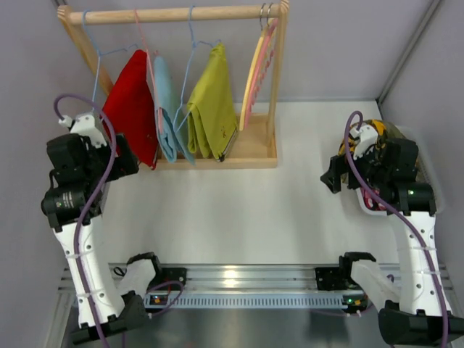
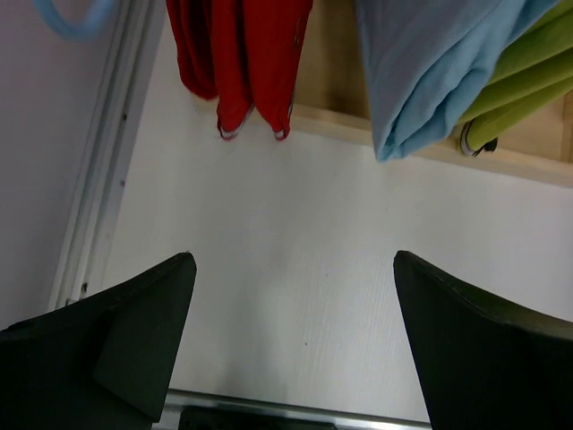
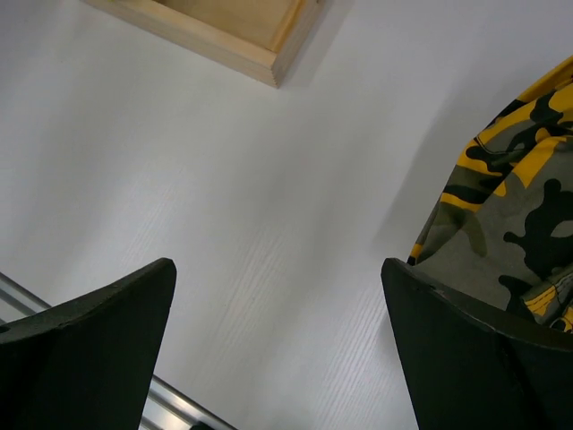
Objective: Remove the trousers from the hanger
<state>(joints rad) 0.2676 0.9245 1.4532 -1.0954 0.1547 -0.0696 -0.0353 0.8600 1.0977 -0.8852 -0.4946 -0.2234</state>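
Note:
Three trousers hang folded on hangers from a wooden rack point(image 1: 174, 13) at the back: red point(image 1: 134, 105), light blue point(image 1: 165, 119) and yellow-green point(image 1: 214, 105). My left gripper point(image 1: 129, 161) is open and empty, raised well above the table near the red pair's bottom edge and apart from it. In the left wrist view the gripper point(image 2: 294, 269) points over the white table, with the red point(image 2: 242, 54), light blue point(image 2: 430, 63) and yellow-green point(image 2: 515, 85) hems ahead. My right gripper point(image 1: 333, 177) is open and empty over the table at the right, also in its wrist view point(image 3: 277, 269).
Empty pink and yellow hangers point(image 1: 257, 72) hang at the rack's right end. The rack's wooden base point(image 1: 250, 148) rests on the table point(image 3: 224, 36). A yellow-and-black patterned cloth point(image 3: 510, 224) lies in a clear bin point(image 1: 426, 170) at the right. A metal rail point(image 1: 239, 275) runs along the near edge.

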